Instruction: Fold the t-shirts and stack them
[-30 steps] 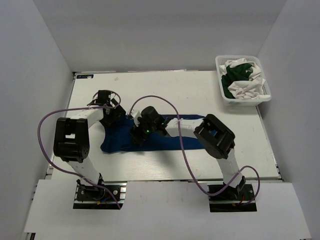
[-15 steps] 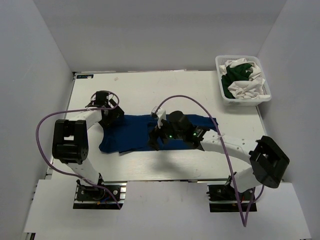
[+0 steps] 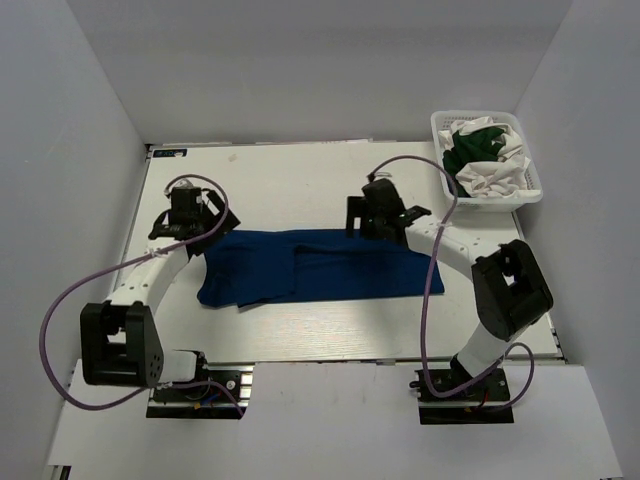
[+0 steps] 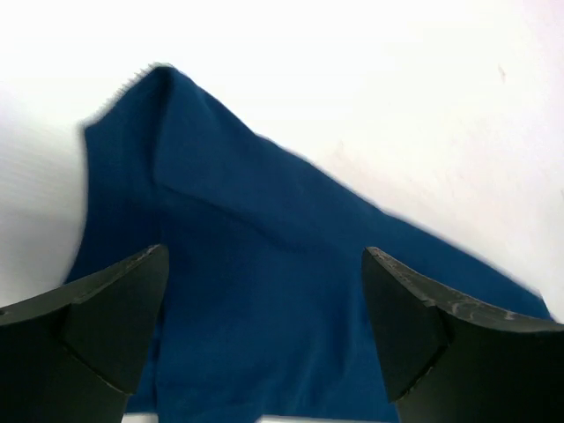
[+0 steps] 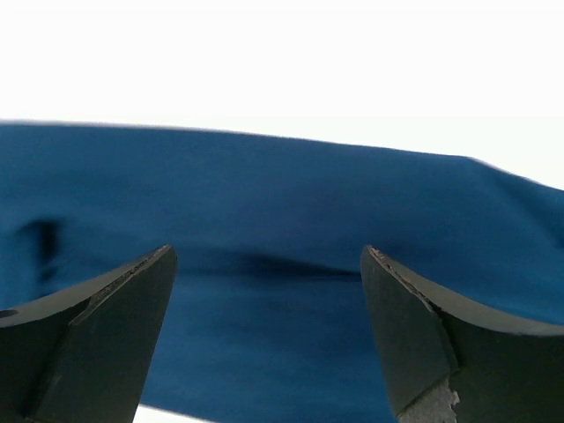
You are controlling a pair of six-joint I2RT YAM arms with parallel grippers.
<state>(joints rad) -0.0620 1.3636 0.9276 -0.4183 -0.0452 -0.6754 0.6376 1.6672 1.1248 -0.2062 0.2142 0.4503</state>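
The royal blue t-shirt [image 3: 320, 268] lies flat on the table as a long folded band, running left to right. It fills part of the left wrist view [image 4: 264, 291] and part of the right wrist view [image 5: 282, 264]. My left gripper [image 3: 192, 222] hovers over the shirt's far left corner, jaws open and empty. My right gripper [image 3: 370, 222] hovers over the shirt's far edge right of centre, jaws open and empty. A dark green t-shirt [image 3: 470, 158] and white t-shirts [image 3: 495, 178] lie bunched in the basket.
The white mesh basket [image 3: 440, 130] stands at the table's far right corner. The white table [image 3: 300, 180] ends at a near edge just in front of the arm bases. Purple cables loop off both arms.
My right gripper has lifted and moved to the right. My left gripper has lifted.
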